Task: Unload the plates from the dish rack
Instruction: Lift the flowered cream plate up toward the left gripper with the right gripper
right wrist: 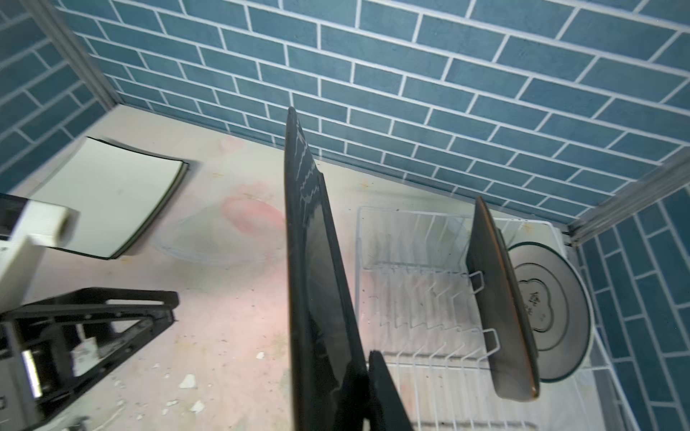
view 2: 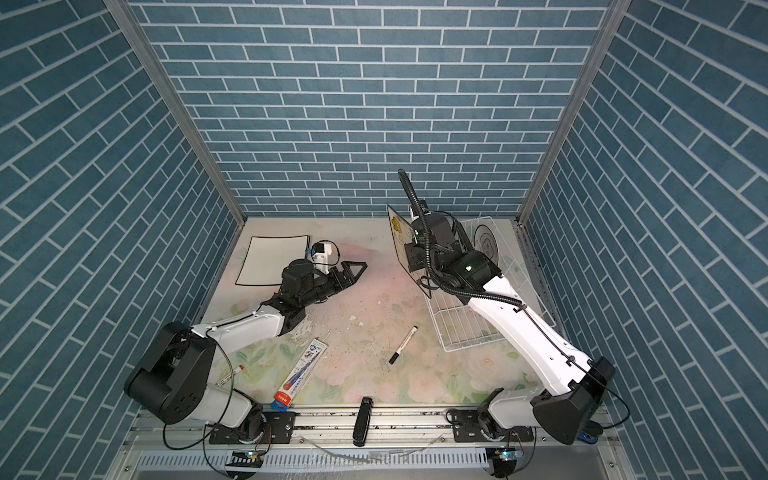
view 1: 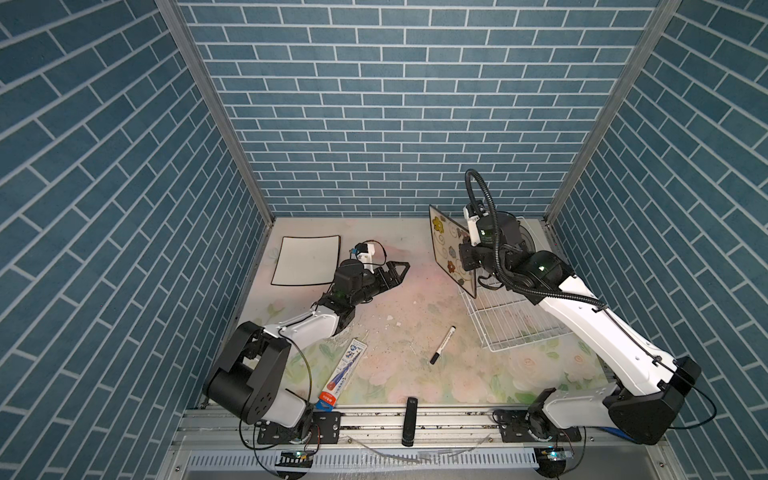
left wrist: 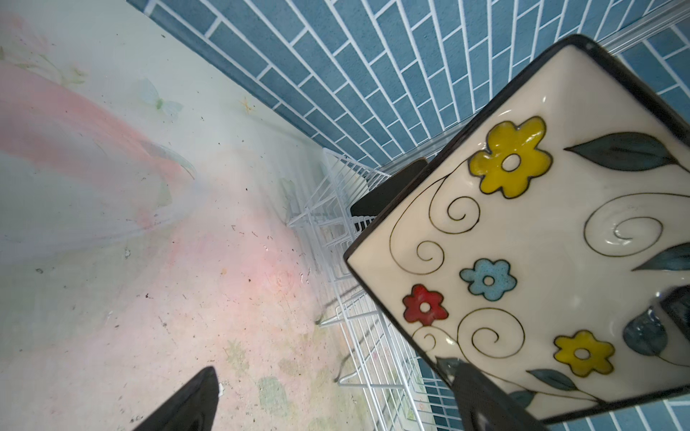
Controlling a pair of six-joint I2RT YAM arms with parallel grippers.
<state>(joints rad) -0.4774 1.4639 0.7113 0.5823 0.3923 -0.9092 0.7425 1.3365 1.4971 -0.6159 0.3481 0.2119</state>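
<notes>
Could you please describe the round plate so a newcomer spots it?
Find the white wire dish rack on the right of the table. Two plates stand at its far end: the round plate is the white, dark-ringed one beside the dark plate.

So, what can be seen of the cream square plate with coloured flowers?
The cream square plate with coloured flowers is glossy, ceramic-looking, with a dark rim, black back, yellow, blue and red flowers, teal leaves and swirls. It is on edge, tilted, clamped by the right tool at the left side of the white wire dish rack.
</notes>
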